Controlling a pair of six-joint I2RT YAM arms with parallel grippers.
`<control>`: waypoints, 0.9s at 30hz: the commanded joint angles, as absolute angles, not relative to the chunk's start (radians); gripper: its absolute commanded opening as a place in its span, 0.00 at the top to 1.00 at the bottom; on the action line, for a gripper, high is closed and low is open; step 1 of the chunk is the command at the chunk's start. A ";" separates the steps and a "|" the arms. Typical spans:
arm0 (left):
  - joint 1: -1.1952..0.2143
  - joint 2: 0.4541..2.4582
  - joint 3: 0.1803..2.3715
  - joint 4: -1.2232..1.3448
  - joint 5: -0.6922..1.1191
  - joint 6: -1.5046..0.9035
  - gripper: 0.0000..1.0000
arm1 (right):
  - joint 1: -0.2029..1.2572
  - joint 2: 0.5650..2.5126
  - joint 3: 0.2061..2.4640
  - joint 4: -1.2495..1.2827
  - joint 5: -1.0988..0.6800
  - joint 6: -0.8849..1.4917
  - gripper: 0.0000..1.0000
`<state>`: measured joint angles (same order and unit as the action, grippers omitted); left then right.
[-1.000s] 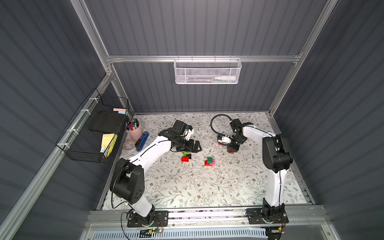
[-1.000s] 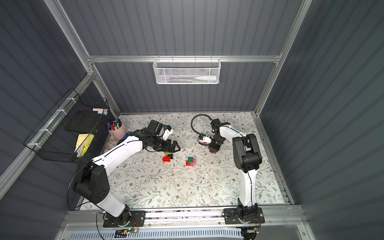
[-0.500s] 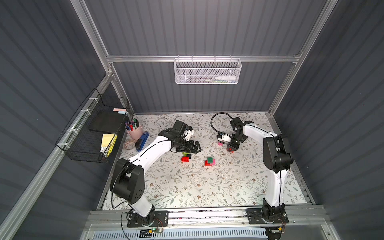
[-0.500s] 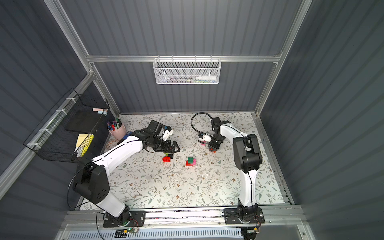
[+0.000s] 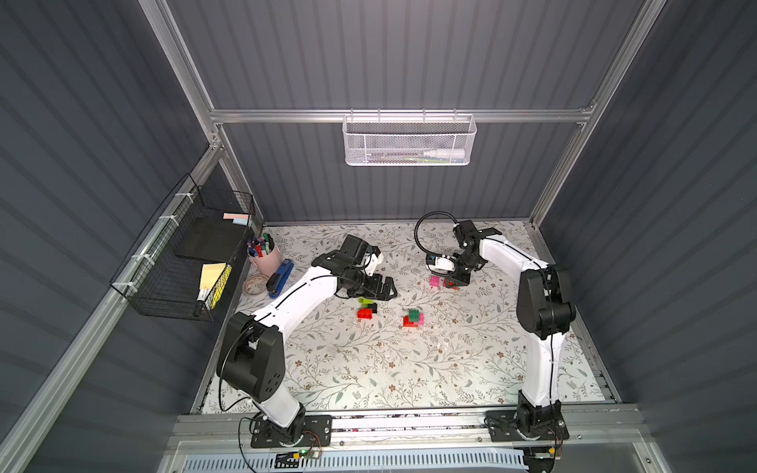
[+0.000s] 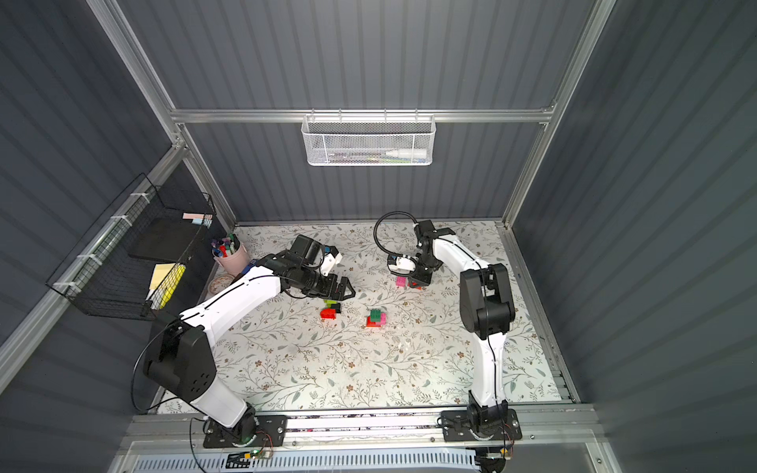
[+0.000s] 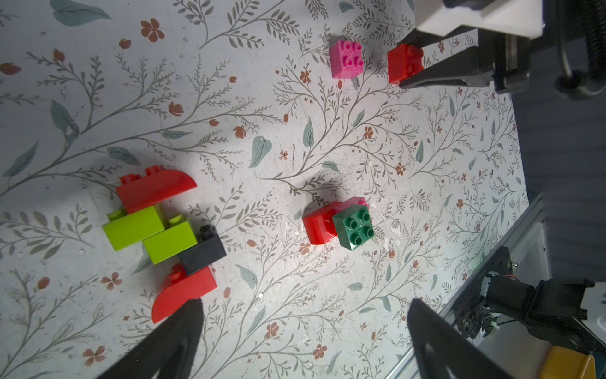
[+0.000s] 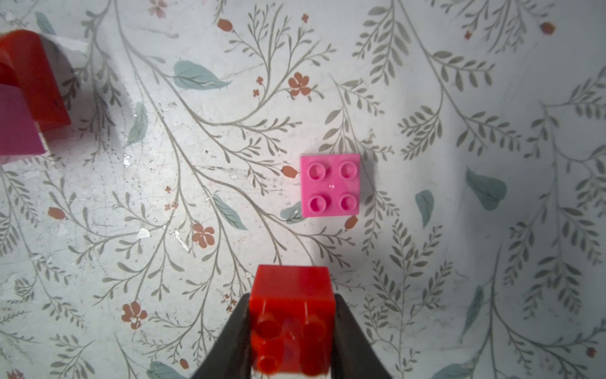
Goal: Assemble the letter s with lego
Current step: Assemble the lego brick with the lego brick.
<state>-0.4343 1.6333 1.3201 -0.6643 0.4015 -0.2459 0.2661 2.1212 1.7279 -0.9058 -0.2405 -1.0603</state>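
While the right pincer (image 8: pixel 292 303) is clenched on a red brick (image 8: pixel 292 288), gripping its two opposite sides with the studs facing the wrist camera, the left pincer (image 7: pixel 305 305) is released, its black fingers (image 7: pixel 183 331) spread wide above the floral worktop (image 5: pixel 409 368) and holding nothing.

In both top views the right pincer (image 5: pixel 454 282) sits a little right of the frame's centre, low over the worktop. Whether the red brick is touching the surface or just clear of it I cannot tell. Just beside it, to its left in a top view, a pink brick (image 5: pixel 435 281) with four studs stands upright and alone. The two are close but apart.

Nearer the frame's centre lies a joined group (image 5: pixel 366 308) just below the left pincer (image 5: pixel 387 288). The left wrist view shows its parts: a curved red brick (image 7: pixel 154 190), two lime green bricks (image 7: pixel 134 226) stepped against each other, a black brick (image 7: pixel 202 252) and a second curved red brick (image 7: pixel 183 288), all lying on their sides.

To the right of that group, apart from it, a small stack (image 5: pixel 414 318) has a dark green brick (image 7: pixel 353 226) set on red and pink ones.

A blue stapler (image 5: pixel 281 278) and a pink cup of pens (image 5: pixel 265 258) stand at the worktop's left edge.
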 commanded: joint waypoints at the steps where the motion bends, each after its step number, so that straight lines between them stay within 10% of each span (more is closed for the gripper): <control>1: -0.425 1.629 1.348 -0.686 0.417 -0.224 0.00 | 0.275 2.175 1.802 -0.969 -0.282 -1.133 0.78; 27: -0.422 1.629 1.349 -0.696 0.417 -0.221 0.01 | 0.296 2.309 1.944 -0.991 -0.238 -1.147 0.81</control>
